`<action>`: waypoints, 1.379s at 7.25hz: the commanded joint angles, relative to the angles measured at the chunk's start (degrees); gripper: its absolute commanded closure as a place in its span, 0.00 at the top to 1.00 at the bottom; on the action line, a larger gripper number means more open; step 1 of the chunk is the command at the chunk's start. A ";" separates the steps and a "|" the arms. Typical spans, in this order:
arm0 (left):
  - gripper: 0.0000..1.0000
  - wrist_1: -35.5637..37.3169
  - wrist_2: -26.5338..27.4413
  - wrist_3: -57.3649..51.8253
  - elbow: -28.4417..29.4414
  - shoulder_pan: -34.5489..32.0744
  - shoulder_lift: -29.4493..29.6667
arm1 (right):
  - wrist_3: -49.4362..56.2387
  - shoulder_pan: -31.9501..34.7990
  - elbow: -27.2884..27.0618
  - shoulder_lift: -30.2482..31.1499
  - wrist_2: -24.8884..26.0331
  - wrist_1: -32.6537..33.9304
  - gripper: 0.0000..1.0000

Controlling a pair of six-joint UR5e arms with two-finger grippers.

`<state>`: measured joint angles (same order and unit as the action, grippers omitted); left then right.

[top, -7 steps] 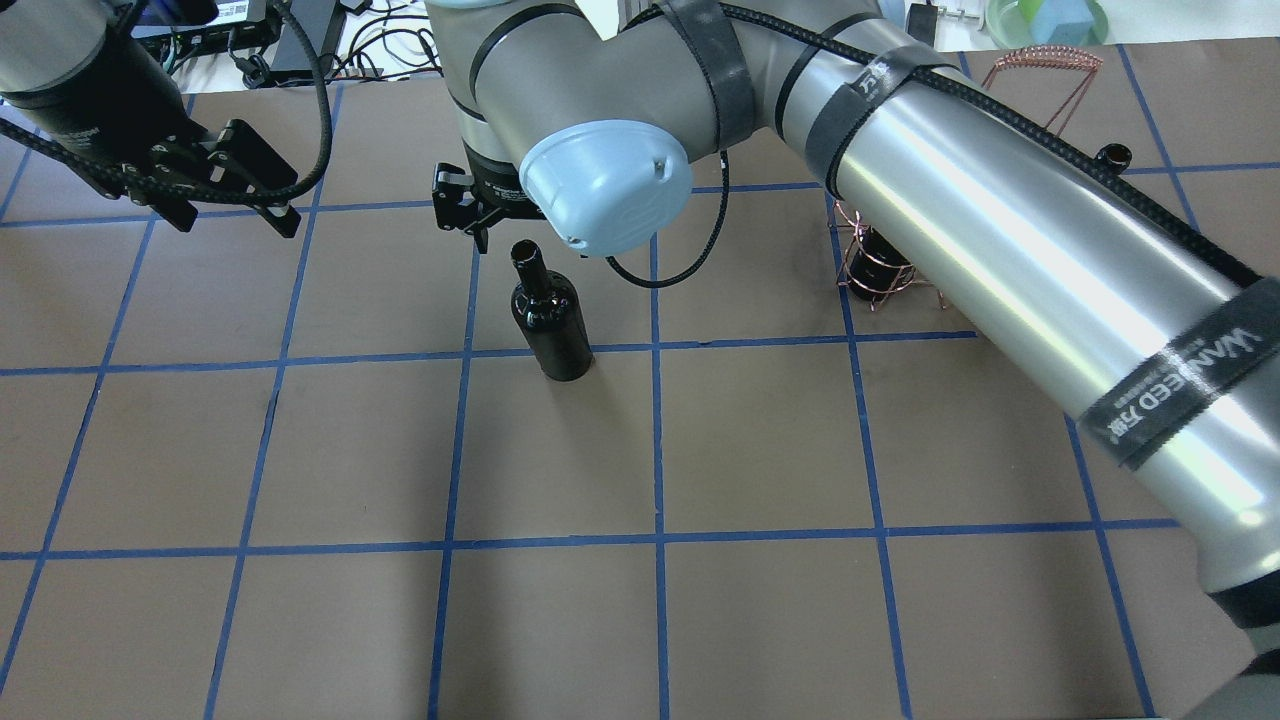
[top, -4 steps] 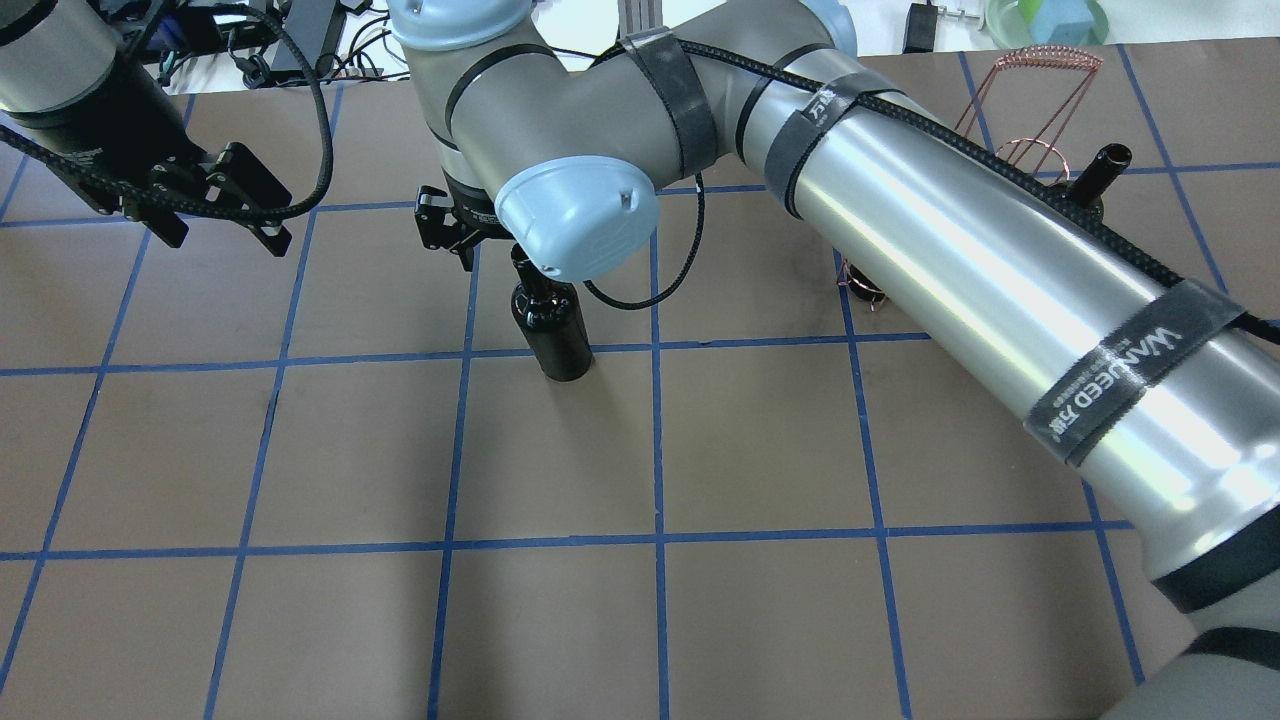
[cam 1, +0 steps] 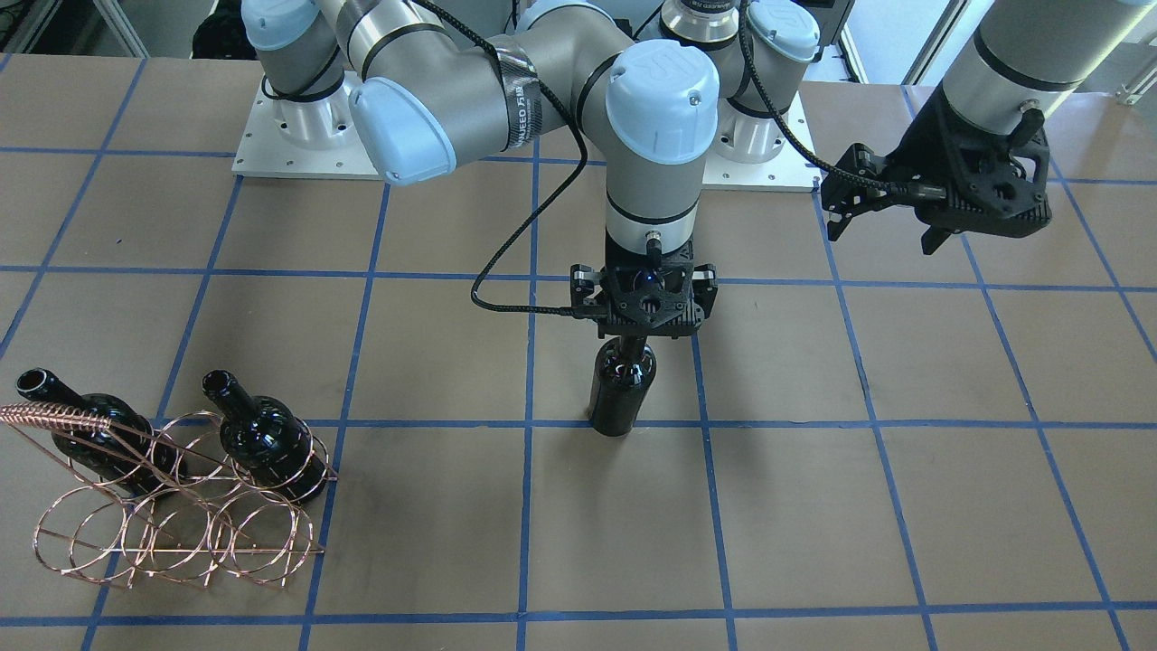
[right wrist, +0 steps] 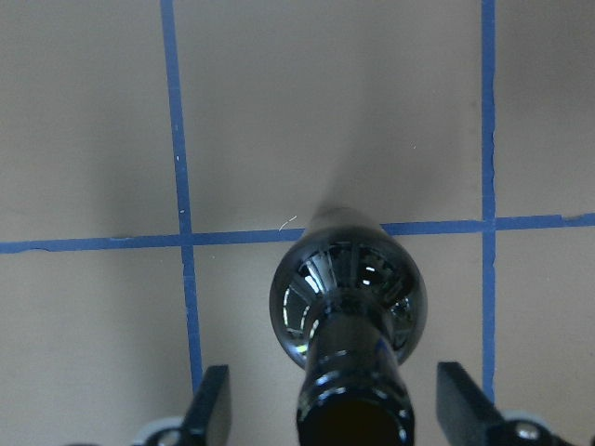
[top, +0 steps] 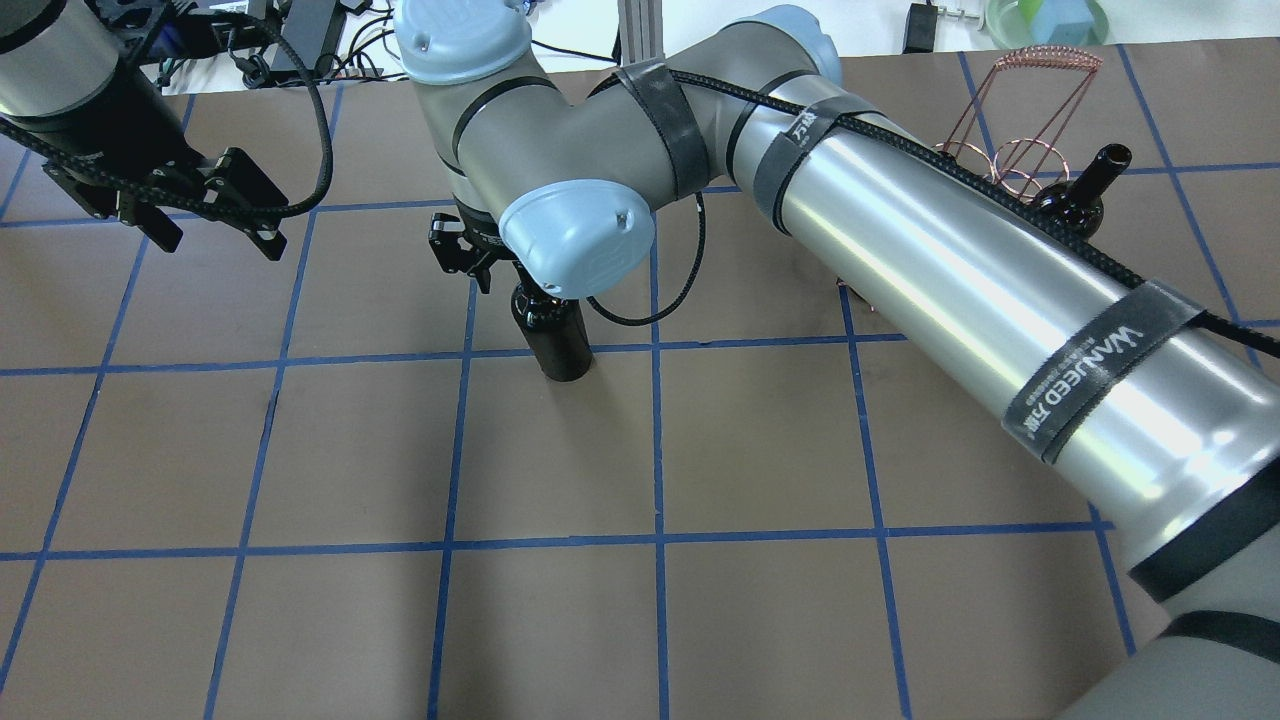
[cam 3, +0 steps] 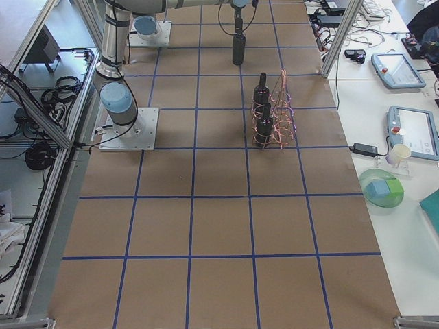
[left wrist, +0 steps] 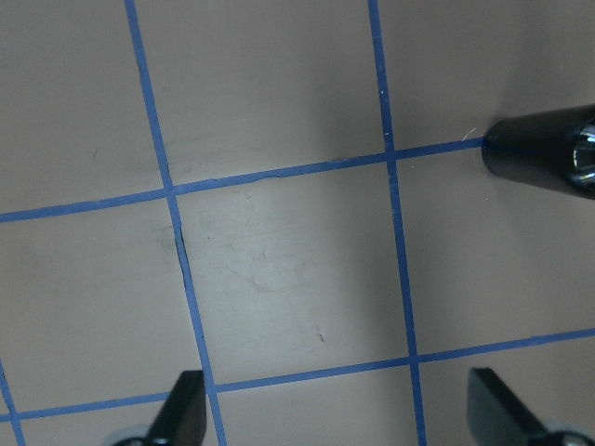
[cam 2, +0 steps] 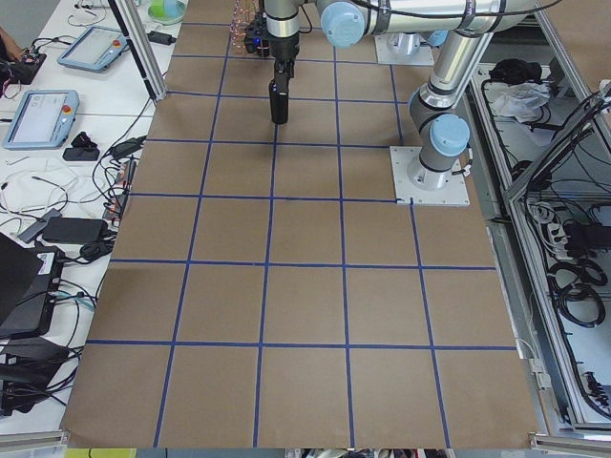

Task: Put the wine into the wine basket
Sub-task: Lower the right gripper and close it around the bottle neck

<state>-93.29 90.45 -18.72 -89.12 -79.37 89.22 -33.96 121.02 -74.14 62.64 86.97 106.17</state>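
Right gripper [right wrist: 337, 398] straddles the neck of the upright wine bottle [cam 1: 622, 393], fingers spread, a gap on each side. The bottle stands on a blue tape line [cam 1: 777, 423], well apart from the wine basket [cam 1: 56, 417]. Left gripper [left wrist: 339, 404] hangs wide open above the table [cam 1: 904, 506].

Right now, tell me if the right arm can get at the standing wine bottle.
Probably yes: the right tool hangs open astride the neck of the wine bottle, with nothing in between.
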 commanded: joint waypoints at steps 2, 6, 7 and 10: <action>1.00 -0.22 -0.27 0.08 -0.18 -0.08 0.08 | 0.03 0.00 -0.13 -0.15 0.04 0.09 0.69; 1.00 -0.31 -0.18 0.08 -0.18 -0.09 0.08 | 0.47 -0.08 -0.13 -0.41 0.04 1.40 0.68; 1.00 -0.22 -0.18 0.08 -0.18 -0.09 0.08 | 0.56 -0.17 -0.13 -0.50 0.04 1.58 0.68; 1.00 -0.31 -0.18 0.08 -0.18 -0.09 0.08 | 0.99 -0.08 -0.21 -0.32 0.04 1.85 0.26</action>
<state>-93.59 90.26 -18.63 -89.30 -79.45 89.30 -33.22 120.90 -74.28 62.19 86.95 107.94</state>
